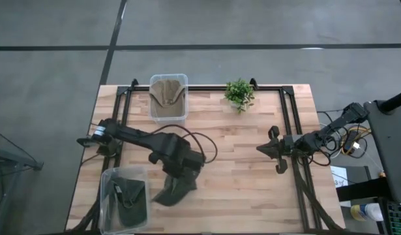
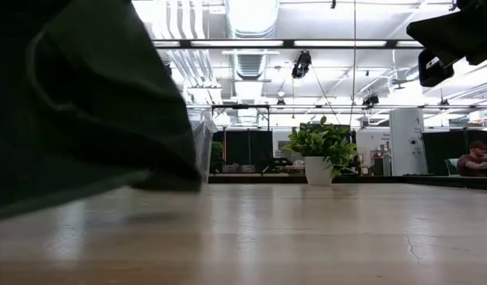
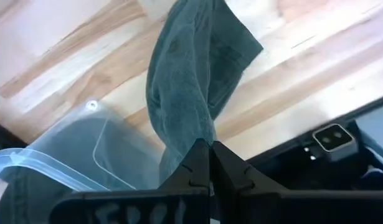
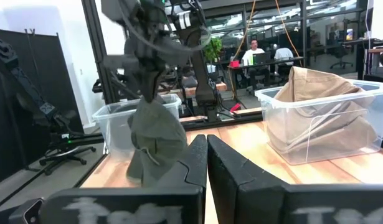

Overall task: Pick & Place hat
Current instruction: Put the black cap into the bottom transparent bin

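One dark green fabric hat [image 1: 176, 189] hangs from the left gripper [image 1: 187, 171] in the high view, long axis vertical, beside a clear plastic bin [image 1: 109, 196]; left wrist view: fingers [image 3: 192, 171] pinch the hat; right wrist view: the right gripper [image 4: 207, 163] is pressed together, empty.

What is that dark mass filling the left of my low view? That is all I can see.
Observer: A dark green fabric hat, held by the left pincer, its lower edge hanging above the wooden table.
Operator: Where is its bin?
Observer: The clear plastic bin at the table's front-left corner, beside the hat, already holds another dark green hat.
Operator: And the right arm?
Observer: The right pincer waits shut near the table's right side.
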